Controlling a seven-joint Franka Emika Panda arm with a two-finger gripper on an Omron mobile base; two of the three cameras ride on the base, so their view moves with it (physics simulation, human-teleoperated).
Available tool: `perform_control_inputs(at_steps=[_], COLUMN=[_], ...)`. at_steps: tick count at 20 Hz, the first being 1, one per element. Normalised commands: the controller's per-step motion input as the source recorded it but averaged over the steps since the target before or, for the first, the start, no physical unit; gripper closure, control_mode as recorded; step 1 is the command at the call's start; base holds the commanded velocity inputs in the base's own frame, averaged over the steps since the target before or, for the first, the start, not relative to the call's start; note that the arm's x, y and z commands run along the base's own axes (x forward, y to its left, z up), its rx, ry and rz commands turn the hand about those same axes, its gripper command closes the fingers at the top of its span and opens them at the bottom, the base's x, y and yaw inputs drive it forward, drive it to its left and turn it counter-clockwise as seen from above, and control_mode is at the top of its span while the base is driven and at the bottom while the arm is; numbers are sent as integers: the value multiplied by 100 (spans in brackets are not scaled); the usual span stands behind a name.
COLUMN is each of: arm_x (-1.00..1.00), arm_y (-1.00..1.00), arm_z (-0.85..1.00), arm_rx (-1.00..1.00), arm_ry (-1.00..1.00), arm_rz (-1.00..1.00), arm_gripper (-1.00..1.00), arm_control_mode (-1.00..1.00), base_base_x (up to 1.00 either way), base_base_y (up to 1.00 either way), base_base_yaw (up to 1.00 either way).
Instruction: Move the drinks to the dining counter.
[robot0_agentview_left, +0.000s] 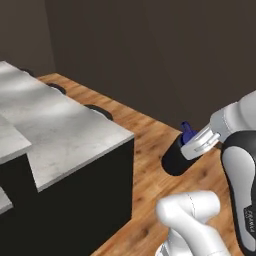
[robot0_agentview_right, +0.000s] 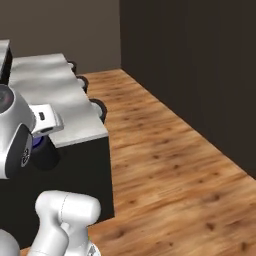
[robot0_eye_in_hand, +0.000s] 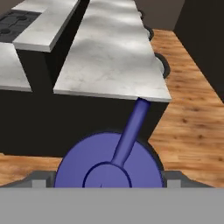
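Tool (robot0_eye_in_hand: 105, 179) clamped on the wide black bottle (robot0_agentview_left: 175, 157), its two dark fingertips (robot0_eye_in_hand: 39, 180) pressed against either side of the body just under the blue cap (robot0_eye_in_hand: 94, 164), which sits close to the hand camera with a blue strap or spout rising from its middle; in the left base view the bottle hangs tilted in the air over the wooden floor (robot0_agentview_left: 150, 130), with the blue cap poking out beside the white hand, off the near corner of the bench (robot0_agentview_left: 65, 130) and not touching it; beyond it the bench, a long white grey-veined marble slab on a dark base, runs away from the arm, with black round stools (robot0_agentview_left: 100, 111) tucked along its far edge and a higher marble ledge (robot0_eye_in_hand: 48, 22) along its other side, dark walls behind
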Motion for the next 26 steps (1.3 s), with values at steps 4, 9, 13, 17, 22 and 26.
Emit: perform_control_inputs(at_steps=[4,9,13,17,22,26], arm_x=[0,0,0,0,0,0], arm_y=[0,0,0,0,0,0], arm_z=[0,0,0,0,0,0], arm_rx=[0,0,0,0,0,0], arm_ry=[0,0,0,0,0,0], arm_rz=[0,0,0,0,0,0], arm_gripper=[100,100,100,100,100,100], arm_control_mode=[100,100,100,100,100,100], base_base_x=[99,87,95,92,76,72], base_base_y=[-4,67,47,1,-10,0], base_base_yaw=[9,14,28,38,46,50])
